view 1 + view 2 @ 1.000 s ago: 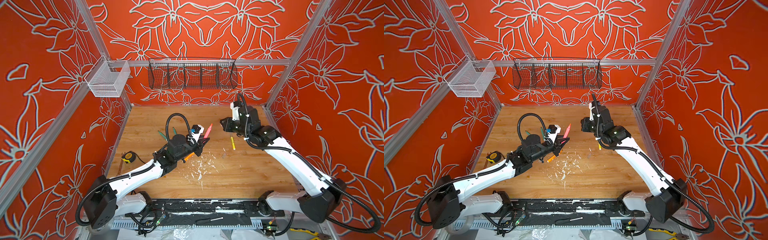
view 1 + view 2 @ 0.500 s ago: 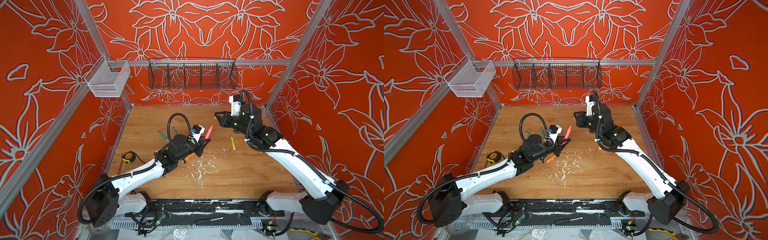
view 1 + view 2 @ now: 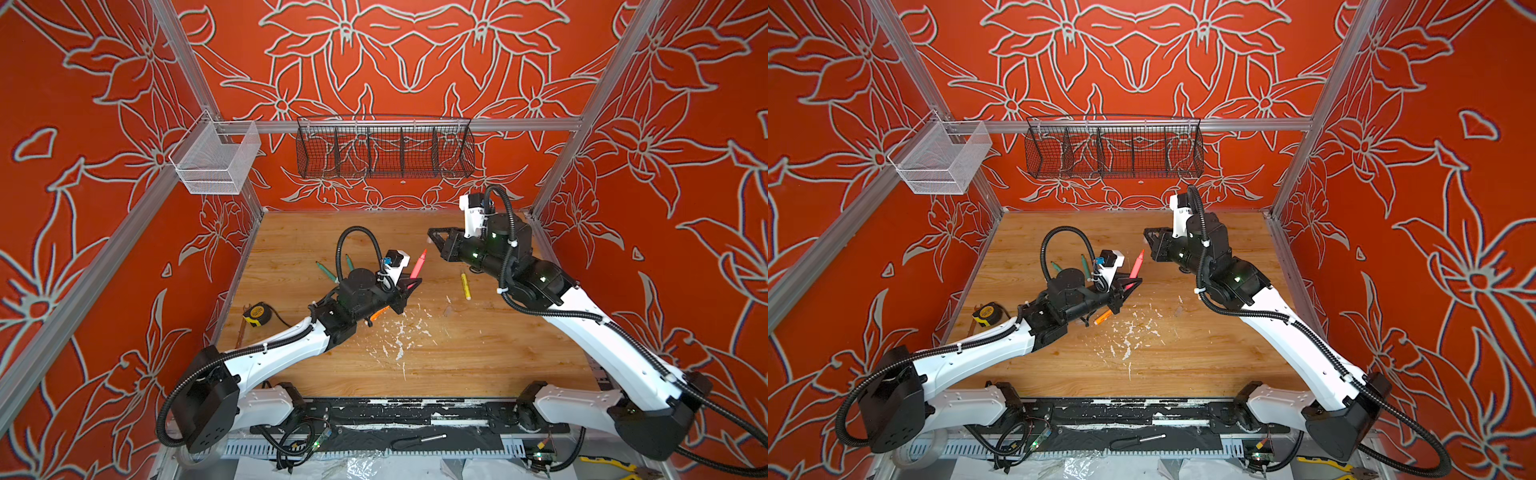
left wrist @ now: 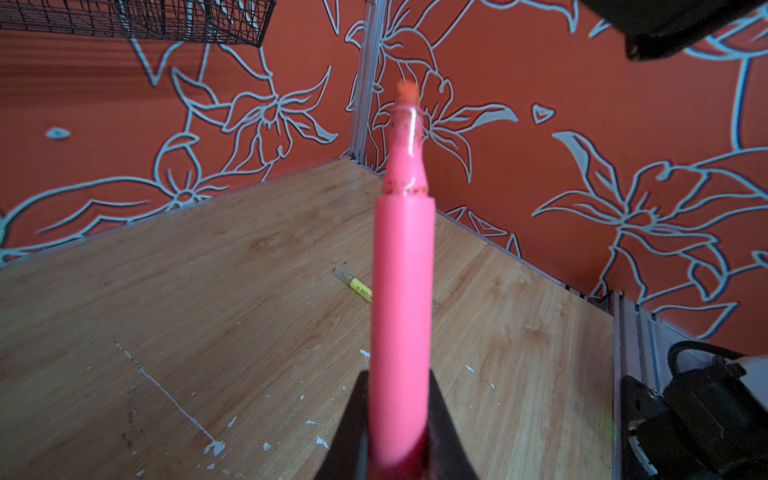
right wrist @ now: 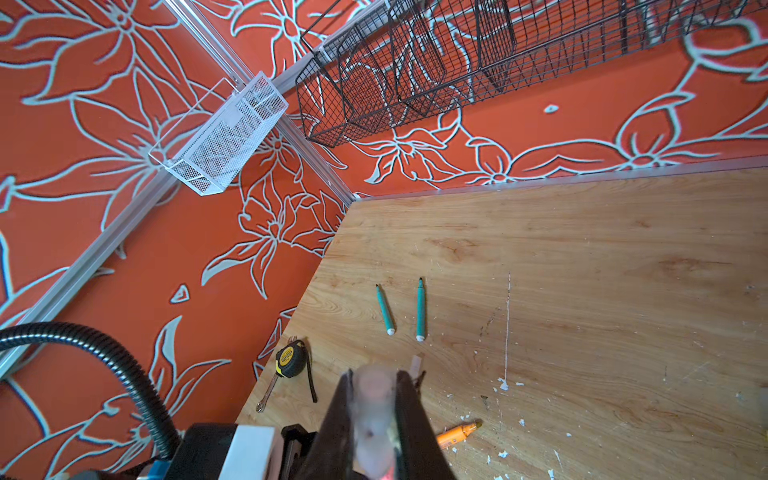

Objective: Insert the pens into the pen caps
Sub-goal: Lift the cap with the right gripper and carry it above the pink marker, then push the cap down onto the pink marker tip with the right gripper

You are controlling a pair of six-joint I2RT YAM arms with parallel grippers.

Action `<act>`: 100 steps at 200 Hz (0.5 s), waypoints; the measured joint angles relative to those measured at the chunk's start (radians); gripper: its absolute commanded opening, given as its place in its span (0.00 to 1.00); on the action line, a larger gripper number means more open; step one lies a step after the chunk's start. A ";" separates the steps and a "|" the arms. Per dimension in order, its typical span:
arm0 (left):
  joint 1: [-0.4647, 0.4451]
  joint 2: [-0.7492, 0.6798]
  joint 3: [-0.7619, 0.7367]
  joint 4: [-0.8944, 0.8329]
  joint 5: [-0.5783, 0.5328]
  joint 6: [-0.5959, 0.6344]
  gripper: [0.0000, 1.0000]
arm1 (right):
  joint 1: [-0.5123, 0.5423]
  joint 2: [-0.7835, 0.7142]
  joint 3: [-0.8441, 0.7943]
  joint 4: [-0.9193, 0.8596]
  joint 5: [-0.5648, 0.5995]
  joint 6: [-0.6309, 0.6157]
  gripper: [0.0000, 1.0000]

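The left gripper [image 3: 409, 286] is pinched on the pink pen [image 3: 417, 266] at its lower end. In the left wrist view the two dark fingers [image 4: 353, 436] press against either side of the barrel [image 4: 401, 291]. The pen is held clear of the wooden table [image 3: 457, 353], tilted, with its nib end pointing up toward the right gripper [image 3: 432, 235]. In both top views the nib lies near that gripper's tip but apart from it. The right gripper is raised above the back of the table. Its fingers [image 5: 409, 415] are closed on a pen cap [image 5: 372, 390] – a pale, translucent tube seen blurred between them in the right wrist view. The remaining pens lie flat on the table:

- The two teal pens [image 5: 385, 309] [image 5: 420, 309] are side by side near the back left, white ends toward the front.
- The orange pen [image 3: 380, 312] is partly under the left arm's wrist.
- The yellow pen [image 3: 464, 284] is to the right of centre, just in front of the right arm's wrist.

A small pale piece [image 5: 417, 361] lies on the wood near the teal pens – whether it is another cap cannot be told. A yellow tape measure [image 3: 258, 312] sits at the table's left edge. White paint flecks [image 3: 399, 332] are scattered near the centre.
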 measured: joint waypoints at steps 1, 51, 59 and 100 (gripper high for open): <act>0.000 0.000 0.000 0.000 0.000 0.000 0.00 | 0.001 0.000 0.000 -0.001 0.000 0.000 0.07; 0.000 0.002 0.000 0.000 0.004 -0.002 0.00 | 0.018 -0.001 -0.034 -0.008 0.005 0.000 0.07; 0.000 0.002 0.000 0.000 0.004 -0.002 0.00 | 0.020 0.000 -0.034 -0.009 0.005 0.000 0.07; 0.000 0.002 0.000 0.000 0.003 -0.002 0.00 | 0.023 0.002 -0.034 -0.009 0.009 0.000 0.07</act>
